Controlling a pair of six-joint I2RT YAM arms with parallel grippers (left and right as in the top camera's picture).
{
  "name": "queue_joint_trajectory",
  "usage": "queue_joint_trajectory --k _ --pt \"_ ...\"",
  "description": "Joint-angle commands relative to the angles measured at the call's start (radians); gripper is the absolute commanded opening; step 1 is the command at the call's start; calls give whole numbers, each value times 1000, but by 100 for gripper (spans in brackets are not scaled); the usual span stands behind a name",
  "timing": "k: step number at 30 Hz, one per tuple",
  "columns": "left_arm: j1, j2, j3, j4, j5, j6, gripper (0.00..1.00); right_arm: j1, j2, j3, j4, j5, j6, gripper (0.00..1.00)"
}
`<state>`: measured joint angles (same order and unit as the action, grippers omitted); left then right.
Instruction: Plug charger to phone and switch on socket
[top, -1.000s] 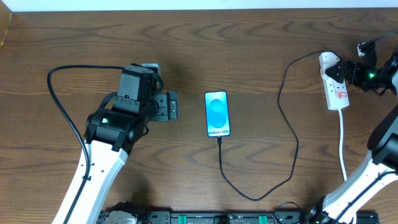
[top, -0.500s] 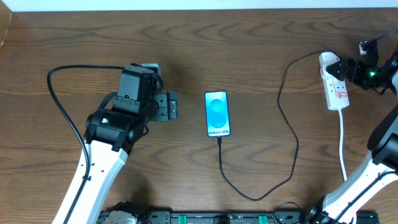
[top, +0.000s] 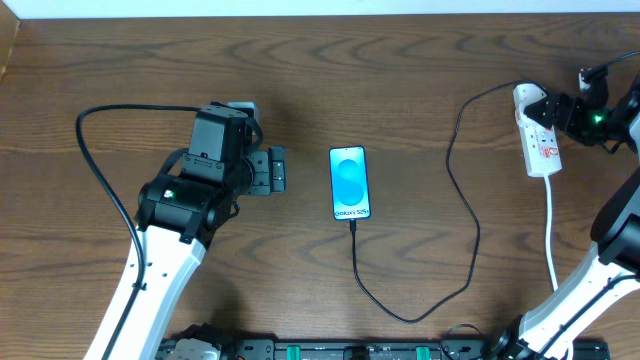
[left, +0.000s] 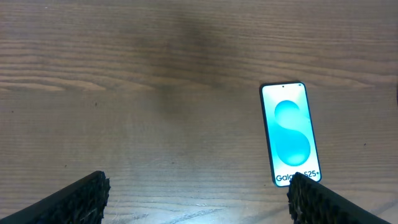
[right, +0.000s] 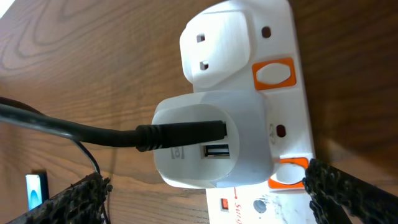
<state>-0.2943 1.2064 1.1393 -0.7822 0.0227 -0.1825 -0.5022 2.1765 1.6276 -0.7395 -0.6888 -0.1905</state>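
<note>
White socket (top: 538, 140) lies at far right overhead, long axis front-to-back, at the wide-open right gripper (top: 548, 112) (the nearer arm). Left wrist: left gripper (left: 199, 202) open, phone (left: 290, 134) ahead-right. Right wrist: orange switch (right: 287, 174) beside the plug (right: 211, 146), near one finger (right: 348, 193).

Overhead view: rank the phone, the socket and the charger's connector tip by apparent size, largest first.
1. phone and socket: too alike to rank; the socket is longer but narrower, and the right tool covers part of it.
2. charger's connector tip: by far the smallest.
</note>
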Motion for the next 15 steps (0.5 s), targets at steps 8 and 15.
queue_joint_trajectory --k 8,15 --pt "6 -3 -3 -2 -13 6 91 66 18 -21 10 -11 22 99" --pt "6 -3 -3 -3 -13 6 92 92 32 -23 -3 32 45 99"
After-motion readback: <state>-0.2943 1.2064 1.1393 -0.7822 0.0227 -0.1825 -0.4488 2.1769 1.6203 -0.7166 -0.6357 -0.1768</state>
